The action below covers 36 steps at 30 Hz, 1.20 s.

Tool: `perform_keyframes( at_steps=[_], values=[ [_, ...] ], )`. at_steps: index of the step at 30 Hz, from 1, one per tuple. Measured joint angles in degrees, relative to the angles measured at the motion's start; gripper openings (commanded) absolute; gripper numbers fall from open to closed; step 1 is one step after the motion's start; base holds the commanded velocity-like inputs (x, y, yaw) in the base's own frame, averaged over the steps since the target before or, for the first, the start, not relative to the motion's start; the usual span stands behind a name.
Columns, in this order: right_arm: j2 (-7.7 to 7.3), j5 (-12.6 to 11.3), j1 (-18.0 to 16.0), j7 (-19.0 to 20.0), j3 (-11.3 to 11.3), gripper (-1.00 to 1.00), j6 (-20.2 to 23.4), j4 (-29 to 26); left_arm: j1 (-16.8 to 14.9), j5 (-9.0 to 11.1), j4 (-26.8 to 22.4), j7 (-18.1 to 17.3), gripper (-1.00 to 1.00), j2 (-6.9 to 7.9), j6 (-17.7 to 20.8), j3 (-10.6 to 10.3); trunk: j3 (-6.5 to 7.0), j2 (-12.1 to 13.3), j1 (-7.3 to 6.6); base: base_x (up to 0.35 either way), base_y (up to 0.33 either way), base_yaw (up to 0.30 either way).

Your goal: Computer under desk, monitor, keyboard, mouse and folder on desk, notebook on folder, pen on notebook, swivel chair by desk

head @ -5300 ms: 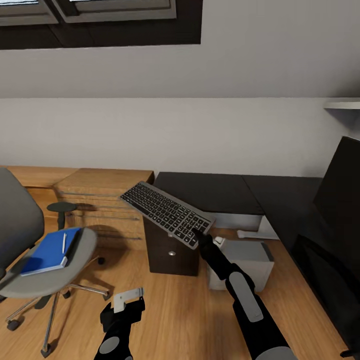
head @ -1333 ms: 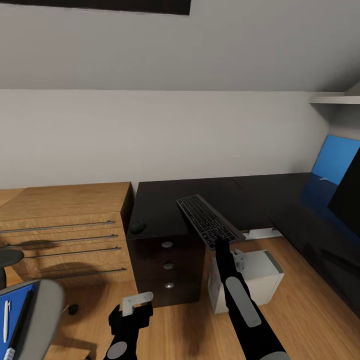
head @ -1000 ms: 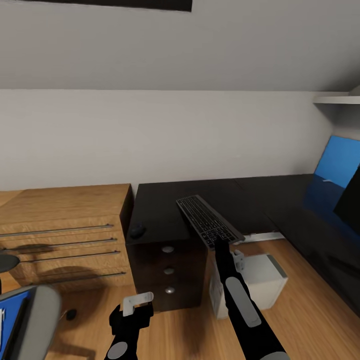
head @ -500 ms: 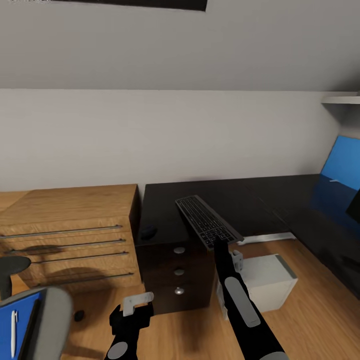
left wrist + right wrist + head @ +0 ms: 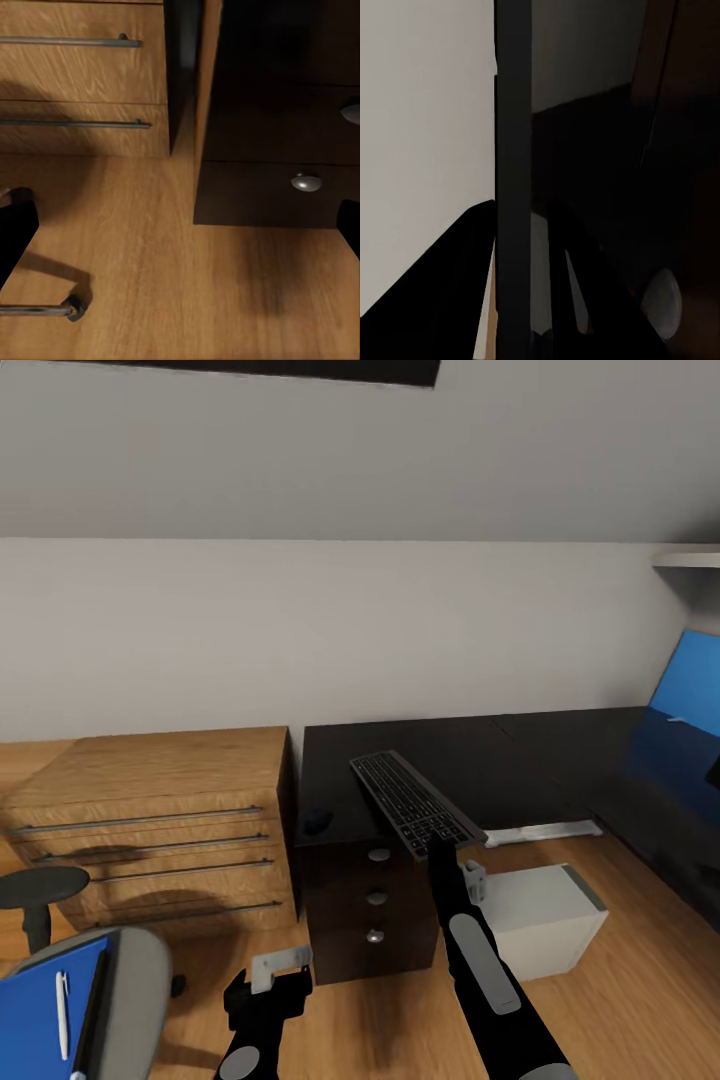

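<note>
Long L-shaped black-topped desk (image 5: pixel 520 760) ran along the white wall, its black three-drawer unit (image 5: pixel 372 905) beside an oak wooden dresser (image 5: pixel 150 820) with metal rail handles. Light grey box-shaped computer tower (image 5: pixel 540 925) sat on the wood floor under the desk. Grey upholstered swivel chair (image 5: pixel 125 1000) stood at lower left, well apart from the desk, carrying the flat bright blue folder (image 5: pixel 40 1025) with a slim white pen (image 5: pixel 62 1000) on top. Right arm reached forward and up, right gripper (image 5: pixel 437 847) clamped on the near end of the slim silver-grey keyboard (image 5: pixel 415 802), held tilted in the air over the desk's front edge above the drawer unit. Left arm hung low, left gripper (image 5: pixel 268 980) above the floor, fingers spread and holding nothing. Small dark mouse (image 5: pixel 318 820) lay on the desktop just left of the keyboard.
</note>
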Motion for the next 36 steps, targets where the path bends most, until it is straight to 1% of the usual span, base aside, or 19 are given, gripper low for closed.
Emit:
perform_keyframes(
  at_steps=[6, 15, 18, 25, 36],
  values=[
    [0.0, 0.0, 0.0, 0.0, 0.1, -1.0, 0.0, 0.0, 0.0, 0.0, 0.0, 0.0, 1.0, 0.0, 0.0, -0.1, 0.0, 0.0, 0.0, 0.006, 0.033, 0.0],
    [-0.01, -0.2, 0.0, 0.6, 0.2, -1.0, 0.0, 0.4, 0.0, 0.0, 0.0, 0.0, 1.0, 0.0, 0.0, -0.1, 0.0, 0.0, -0.01, 0.162, 0.072, 0.0],
    [-0.06, -0.1, 0.0, 1.3, 0.2, -1.0, 0.0, 0.9, 0.0, 0.0, 0.0, 0.0, 1.0, 0.0, 0.0, -0.1, 0.0, 0.0, 0.0, 0.026, 0.006, 0.0],
    [-0.07, -0.2, 0.0, 1.0, 0.2, -1.0, 0.1, 0.7, 0.0, 0.0, 0.0, 0.0, 1.0, 0.0, 0.0, -0.1, 0.0, 0.0, 0.0, 0.004, 0.001, 0.0],
    [-0.23, -0.2, 0.0, 1.7, 0.1, -1.0, 0.1, 1.1, 0.0, 0.0, 0.0, 0.0, 1.0, 0.0, 0.0, -0.1, 0.0, 0.0, 0.0, 0.0, 0.0, 0.0]
  ],
)
